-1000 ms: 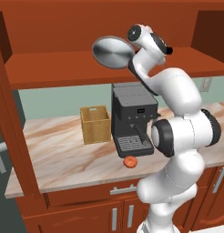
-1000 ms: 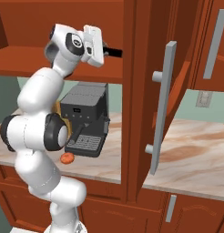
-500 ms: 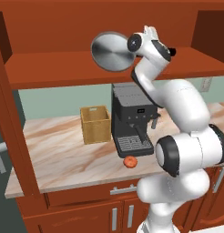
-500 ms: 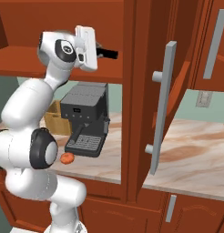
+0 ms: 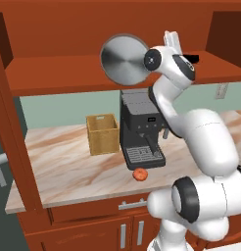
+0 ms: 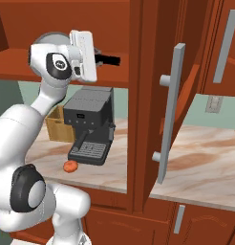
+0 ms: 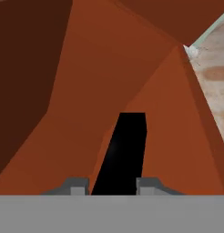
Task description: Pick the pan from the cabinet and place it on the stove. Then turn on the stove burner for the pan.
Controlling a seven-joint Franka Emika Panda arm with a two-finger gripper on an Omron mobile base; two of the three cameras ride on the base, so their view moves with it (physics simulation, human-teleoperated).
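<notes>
Left to right, left base view: wicker basket on bench. Pan tipped on edge, round underside facing camera, up at cabinet shelf height, above coffee machine. Small orange fruit on bench in front of machine. My gripper narrowed on pan's dark handle; handle runs between my fingertips. Open cabinet door with long silver handle at right in right base view.
</notes>
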